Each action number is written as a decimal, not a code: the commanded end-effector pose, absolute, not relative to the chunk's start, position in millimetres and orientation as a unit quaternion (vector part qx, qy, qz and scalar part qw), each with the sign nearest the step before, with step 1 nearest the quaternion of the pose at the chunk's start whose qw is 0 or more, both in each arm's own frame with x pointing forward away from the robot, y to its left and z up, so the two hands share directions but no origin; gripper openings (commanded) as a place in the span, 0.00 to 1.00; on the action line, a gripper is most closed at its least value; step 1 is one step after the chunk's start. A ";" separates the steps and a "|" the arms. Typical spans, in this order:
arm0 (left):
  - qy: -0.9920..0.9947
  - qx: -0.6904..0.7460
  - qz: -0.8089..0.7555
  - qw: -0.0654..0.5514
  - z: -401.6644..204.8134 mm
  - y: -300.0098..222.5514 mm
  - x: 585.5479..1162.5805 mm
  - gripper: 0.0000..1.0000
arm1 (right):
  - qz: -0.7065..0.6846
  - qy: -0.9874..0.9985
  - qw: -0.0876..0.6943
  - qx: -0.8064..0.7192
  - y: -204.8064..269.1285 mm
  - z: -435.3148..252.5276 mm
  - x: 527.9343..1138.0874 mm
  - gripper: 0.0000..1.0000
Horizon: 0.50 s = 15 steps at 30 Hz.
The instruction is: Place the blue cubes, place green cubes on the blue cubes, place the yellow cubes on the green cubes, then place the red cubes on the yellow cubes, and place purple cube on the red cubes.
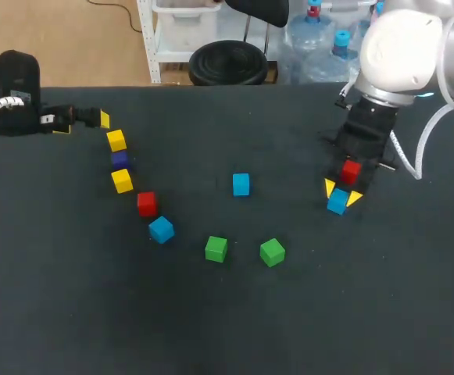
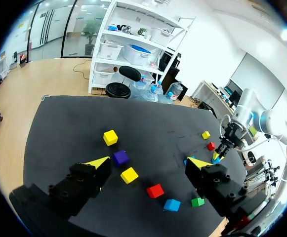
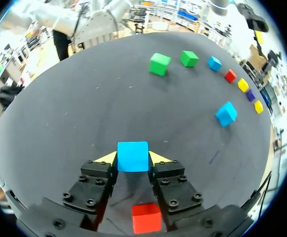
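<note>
Black matte tabletop bears our work: our right gripper clamps a small solid blue cube near its right side, a second blue cube lies toward the middle, and our left gripper hangs open, well apart

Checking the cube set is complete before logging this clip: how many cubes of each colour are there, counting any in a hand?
Blue cubes: 3, one in the right hand
Green cubes: 2
Yellow cubes: 3, one showing only in the left wrist view
Red cubes: 2
Purple cube: 1
Total: 11
</note>
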<state>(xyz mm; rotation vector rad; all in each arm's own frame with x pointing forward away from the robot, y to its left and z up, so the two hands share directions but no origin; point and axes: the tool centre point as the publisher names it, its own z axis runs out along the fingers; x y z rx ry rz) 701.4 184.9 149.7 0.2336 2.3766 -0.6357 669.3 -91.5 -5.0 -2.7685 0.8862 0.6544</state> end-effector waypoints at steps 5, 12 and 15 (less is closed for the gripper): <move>0.909 0.089 -0.242 0.329 150.1 184.7 701.3 1.00 | 0.192 0.416 0.108 -0.882 -78.6 14.6 675.0 0.00; 0.909 0.089 -0.242 0.329 150.1 184.7 701.3 1.00 | 0.164 0.480 0.127 -0.852 -42.4 20.9 677.2 0.00; 0.909 0.089 -0.242 0.329 150.1 184.7 701.3 1.00 | 0.154 0.506 0.129 -0.839 -28.5 18.9 678.5 0.00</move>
